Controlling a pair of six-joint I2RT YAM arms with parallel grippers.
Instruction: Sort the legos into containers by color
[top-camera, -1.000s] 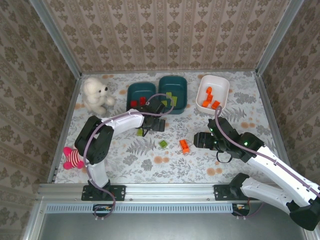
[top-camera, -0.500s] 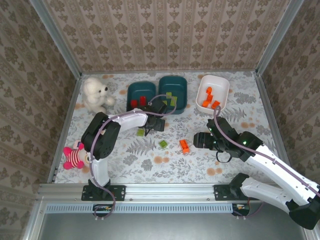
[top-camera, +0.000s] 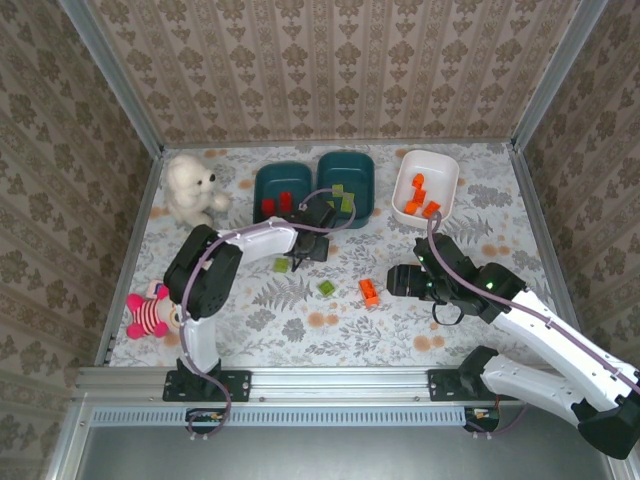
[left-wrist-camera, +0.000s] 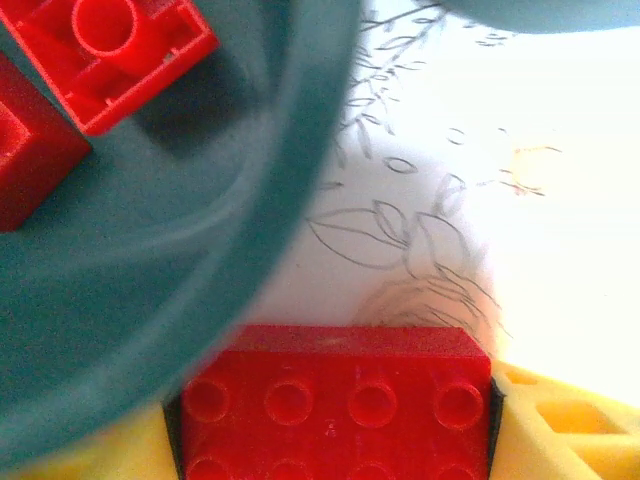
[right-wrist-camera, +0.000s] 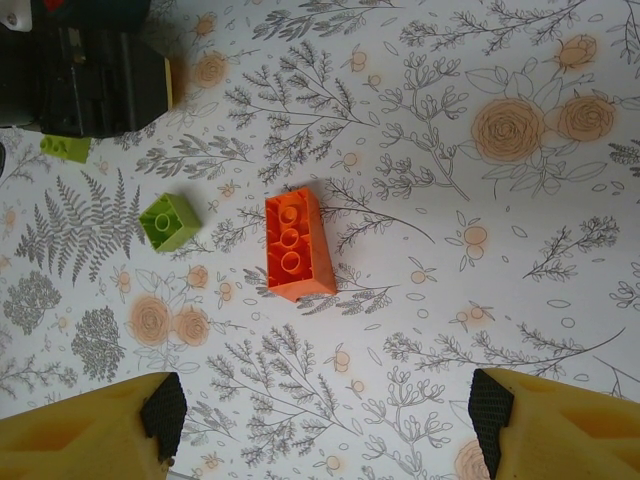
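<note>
My left hand (left-wrist-camera: 335, 445), wide a second ago, is closing onto a red lego (left-wrist-camera: 335, 385) on the surface (left-wrist-camera: 520, 200), just beside the teal tub (left-wrist-camera: 150, 300) holding other red legos (left-wrist-camera: 100, 40); lifting it in looks next.

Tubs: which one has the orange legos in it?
The white tub, rightmost of three, holds the orange legos. The left teal tub has red ones, the middle teal tub light green ones.
</note>
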